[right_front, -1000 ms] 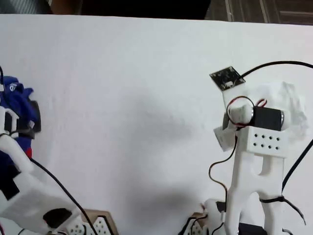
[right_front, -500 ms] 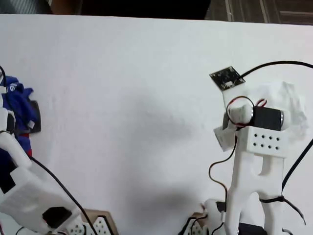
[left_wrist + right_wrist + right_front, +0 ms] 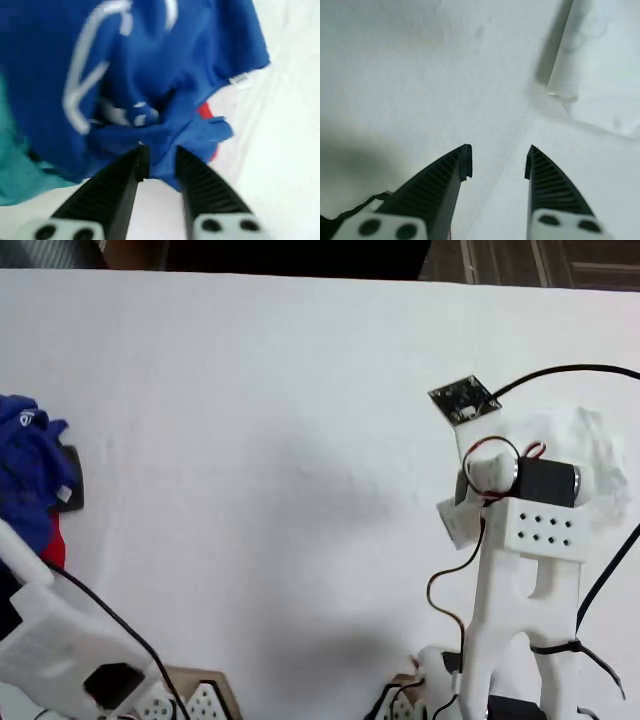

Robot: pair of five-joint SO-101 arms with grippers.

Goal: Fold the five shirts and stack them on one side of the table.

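A crumpled blue shirt (image 3: 28,465) with white print lies at the table's left edge, a red cloth (image 3: 52,545) showing beneath it. In the left wrist view the blue shirt (image 3: 150,70) lies over a teal shirt (image 3: 15,170) and the red cloth (image 3: 205,112). My left gripper (image 3: 161,155) hangs just short of the blue cloth, narrowly open and holding nothing. My right gripper (image 3: 497,160) is open above the bare table. A white shirt (image 3: 600,60) lies just beyond it, and it also shows under the right arm (image 3: 525,530) in the high view as the white shirt (image 3: 590,450).
The white table (image 3: 270,440) stretches wide between the two arms. A dark patch (image 3: 68,480) sits beside the blue shirt. The left arm's body (image 3: 50,640) fills the near left corner. Cables (image 3: 560,370) loop around the right arm.
The left arm has drawn back toward the near left corner, off the blue shirt, which stays at the left edge. The right arm has not moved.
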